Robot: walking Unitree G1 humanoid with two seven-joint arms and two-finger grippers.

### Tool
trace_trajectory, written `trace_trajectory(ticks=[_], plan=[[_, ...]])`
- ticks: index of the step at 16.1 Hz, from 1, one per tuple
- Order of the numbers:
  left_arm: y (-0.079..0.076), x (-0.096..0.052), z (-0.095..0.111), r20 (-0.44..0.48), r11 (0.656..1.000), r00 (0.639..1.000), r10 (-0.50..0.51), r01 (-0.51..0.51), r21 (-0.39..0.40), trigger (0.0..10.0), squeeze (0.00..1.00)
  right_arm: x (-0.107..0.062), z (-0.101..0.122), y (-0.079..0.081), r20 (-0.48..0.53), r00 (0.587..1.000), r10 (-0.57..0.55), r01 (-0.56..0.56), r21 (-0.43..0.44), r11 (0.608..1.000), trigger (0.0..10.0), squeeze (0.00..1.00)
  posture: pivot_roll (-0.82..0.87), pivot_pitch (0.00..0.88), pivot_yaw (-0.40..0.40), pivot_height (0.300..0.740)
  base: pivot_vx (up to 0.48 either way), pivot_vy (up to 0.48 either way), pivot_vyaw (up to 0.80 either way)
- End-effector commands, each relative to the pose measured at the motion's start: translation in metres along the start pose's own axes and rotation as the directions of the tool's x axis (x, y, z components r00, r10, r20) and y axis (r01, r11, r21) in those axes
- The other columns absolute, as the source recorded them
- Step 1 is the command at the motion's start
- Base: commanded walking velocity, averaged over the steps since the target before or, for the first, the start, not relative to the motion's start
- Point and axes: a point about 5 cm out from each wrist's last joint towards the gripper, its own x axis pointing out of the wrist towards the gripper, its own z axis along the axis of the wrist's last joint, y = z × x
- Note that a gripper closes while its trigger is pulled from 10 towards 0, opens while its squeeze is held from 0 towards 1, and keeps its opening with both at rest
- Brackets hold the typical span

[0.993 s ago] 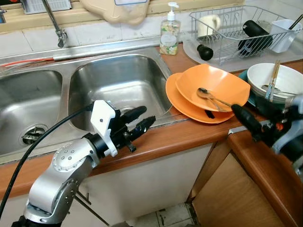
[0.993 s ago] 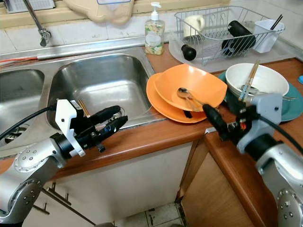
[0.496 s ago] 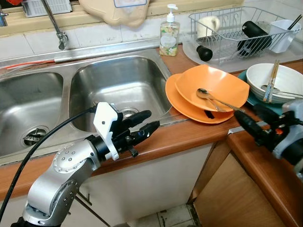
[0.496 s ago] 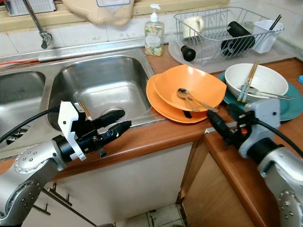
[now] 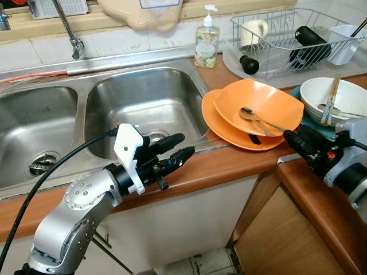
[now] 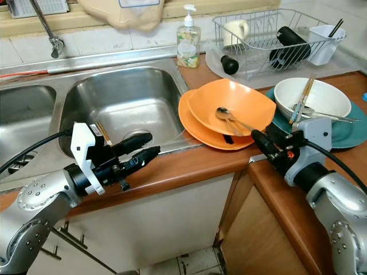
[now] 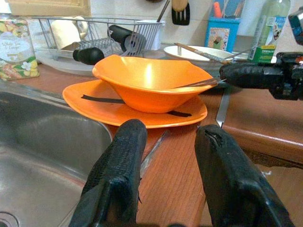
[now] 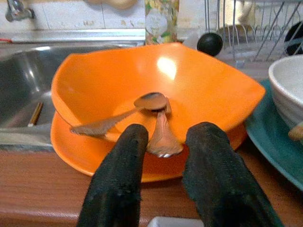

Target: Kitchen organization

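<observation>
An orange bowl sits on an orange plate on the wooden counter, right of the sink. Two metal utensils lie inside the bowl, one handle sticking over its near rim. My right gripper hovers open and empty just off the bowl's near right rim, its fingers pointing at the utensils. My left gripper is open and empty above the counter's front edge by the right sink basin, its fingers aimed toward the plate. A white bowl with chopsticks rests on a teal plate.
A double steel sink with a faucet lies on the left; a chopstick lies in the right basin. A soap bottle and a wire dish rack holding a mug and black bottle stand behind. A cabinet corner juts out below my right arm.
My right gripper dipped slightly, then came back up close to the orange bowl's near rim. The left gripper edged a little to the right along the counter edge. Both stayed open.
</observation>
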Motion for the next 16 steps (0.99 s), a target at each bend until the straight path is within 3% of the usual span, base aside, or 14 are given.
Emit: trace_trajectory(ticks=[1, 10, 12, 13, 16], plan=[[-0.003, 0.000, 0.002, 0.005, 1.000, 1.000, -0.012, 0.012, 0.001, 10.0, 0.00, 0.004, 0.004, 0.002, 0.020, 0.999, 0.027, -0.027, -0.013, 1.000, 0.0, 0.00, -0.07, 0.000, 0.047, 0.740, 0.000, 0.000, 0.00], [0.000, 0.002, 0.005, 0.011, 1.000, 1.000, -0.019, 0.019, 0.016, 10.0, 0.00, 0.006, 0.013, -0.004, 0.049, 0.999, 0.008, -0.005, -0.056, 0.998, 0.0, 0.00, -0.07, 0.000, 0.049, 0.740, 0.000, 0.000, 0.00], [0.002, 0.004, 0.010, 0.013, 0.999, 1.000, -0.018, 0.017, 0.042, 10.0, 0.00, 0.003, 0.026, -0.012, 0.066, 0.998, -0.024, 0.032, -0.126, 0.992, 0.0, 0.00, -0.07, 0.000, 0.054, 0.740, 0.000, 0.000, 0.00], [0.003, 0.005, 0.011, -0.001, 0.997, 1.000, -0.025, 0.025, 0.067, 10.0, 0.00, 0.002, 0.033, -0.013, 0.048, 0.999, -0.023, 0.032, -0.201, 0.979, 0.0, 0.00, -0.07, 0.000, 0.057, 0.740, 0.000, 0.000, 0.00], [0.006, 0.013, 0.016, -0.031, 0.987, 0.999, -0.036, 0.040, 0.157, 10.0, 0.00, 0.005, 0.046, -0.010, 0.006, 1.000, -0.011, 0.012, -0.406, 0.914, 0.0, 0.00, -0.07, 0.000, 0.059, 0.740, 0.000, 0.000, 0.00]])
